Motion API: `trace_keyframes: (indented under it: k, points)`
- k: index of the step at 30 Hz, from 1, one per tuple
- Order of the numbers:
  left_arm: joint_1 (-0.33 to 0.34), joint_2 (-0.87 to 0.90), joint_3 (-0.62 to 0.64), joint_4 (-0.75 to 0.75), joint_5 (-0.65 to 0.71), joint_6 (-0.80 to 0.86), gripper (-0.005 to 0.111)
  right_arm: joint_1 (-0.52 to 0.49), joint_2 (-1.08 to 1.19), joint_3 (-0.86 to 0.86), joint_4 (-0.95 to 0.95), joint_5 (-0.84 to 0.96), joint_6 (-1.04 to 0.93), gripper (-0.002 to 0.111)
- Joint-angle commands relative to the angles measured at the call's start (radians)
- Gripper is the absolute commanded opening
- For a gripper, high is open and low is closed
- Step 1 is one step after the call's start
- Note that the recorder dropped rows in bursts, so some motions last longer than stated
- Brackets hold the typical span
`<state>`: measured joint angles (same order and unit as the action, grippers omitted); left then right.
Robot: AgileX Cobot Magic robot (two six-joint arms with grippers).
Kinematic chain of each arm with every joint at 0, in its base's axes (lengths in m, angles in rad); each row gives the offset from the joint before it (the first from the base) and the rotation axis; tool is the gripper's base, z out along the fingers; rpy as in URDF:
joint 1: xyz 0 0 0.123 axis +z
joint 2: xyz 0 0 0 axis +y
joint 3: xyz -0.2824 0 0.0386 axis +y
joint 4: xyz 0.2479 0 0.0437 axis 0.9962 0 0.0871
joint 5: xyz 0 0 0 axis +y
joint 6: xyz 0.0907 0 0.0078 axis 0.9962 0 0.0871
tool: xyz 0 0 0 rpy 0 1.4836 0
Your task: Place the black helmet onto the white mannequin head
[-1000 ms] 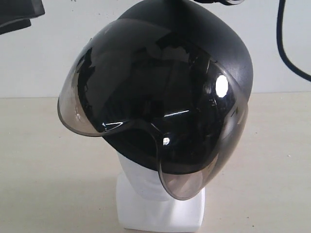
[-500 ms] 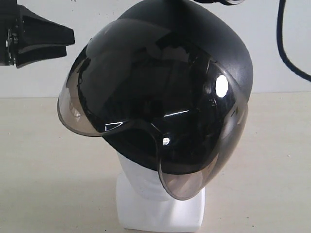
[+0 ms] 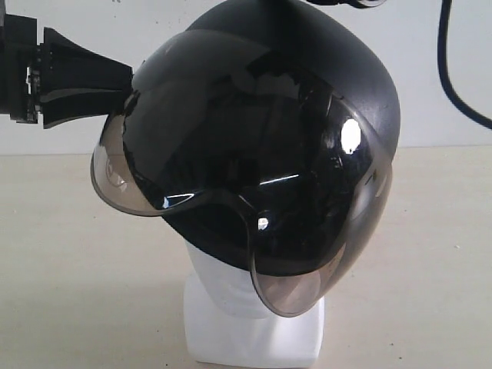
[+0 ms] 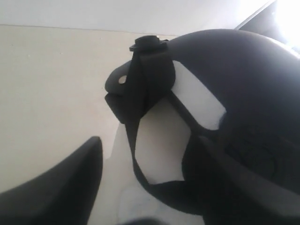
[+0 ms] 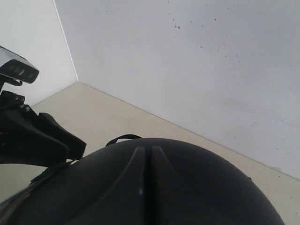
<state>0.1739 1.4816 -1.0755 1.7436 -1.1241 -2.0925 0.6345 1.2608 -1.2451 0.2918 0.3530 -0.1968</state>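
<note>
Sitting tilted on the white mannequin head (image 3: pixel 231 288), the black helmet (image 3: pixel 338 84) covers the crown and face, so only the chin, neck and squarish base show beneath it. The smoky visor (image 3: pixel 231 177) hangs down over the front, its lower lip reaching in front of the neck. The head stands on the beige table (image 3: pixel 61 254), well forward of the far edge where the table meets the white wall (image 3: pixel 430 115).

Beneath the shell's rim, the left wrist view shows the white head, with a black chin strap (image 4: pixel 140 93) looped loosely across it.

The left gripper (image 3: pixel 115 83) reaches in from the left edge of the table, level with the upper visor, its tip right at the visor's rim; whether it touches cannot be told. Its fingers stand spread apart, with the strap and head seen between them and nothing clamped.

The right gripper (image 5: pixel 146 157) rests on top of the shell, fingers pressed together with only a thin line between them and nothing visible in it.

A black cable (image 3: pixel 453 77) hangs before the wall, above the far right corner.
</note>
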Motion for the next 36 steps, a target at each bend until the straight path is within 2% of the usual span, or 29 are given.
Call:
trace_keyframes:
  k: [1,11,13,14,16,18,23,31,36]
  points:
    - [-0.018,0.035,-0.005,0.001,-0.008,-0.010,0.055,0.004,0.017,0.013,-0.013,0.092,-0.003,0.000]
    - [-0.020,0.066,-0.005,0.001,-0.018,-0.010,0.053,0.004,0.017,0.013,-0.013,0.092,-0.003,0.000]
    - [-0.020,0.067,-0.005,0.001,-0.043,-0.010,0.043,0.004,0.017,0.013,-0.013,0.092,-0.003,0.000]
    - [-0.020,0.067,-0.005,0.001,-0.073,-0.010,0.032,0.004,0.017,0.013,-0.013,0.092,-0.003,0.000]
    - [-0.020,0.067,-0.005,0.001,-0.097,-0.010,0.022,0.004,0.017,0.013,-0.013,0.092,-0.003,0.000]
    - [-0.020,0.067,-0.005,0.001,-0.097,-0.010,0.025,0.004,0.017,0.013,-0.013,0.092,-0.003,0.000]
    - [-0.020,0.067,-0.005,0.001,-0.097,-0.010,0.048,0.004,0.017,0.013,-0.013,0.092,-0.003,0.000]
    - [-0.020,0.067,-0.005,-0.079,-0.097,-0.010,0.049,0.004,0.017,0.013,-0.013,0.092,-0.003,0.000]
    - [-0.020,0.083,-0.005,-0.049,-0.097,-0.010,0.046,0.004,0.017,0.013,-0.013,0.092,-0.003,0.000]
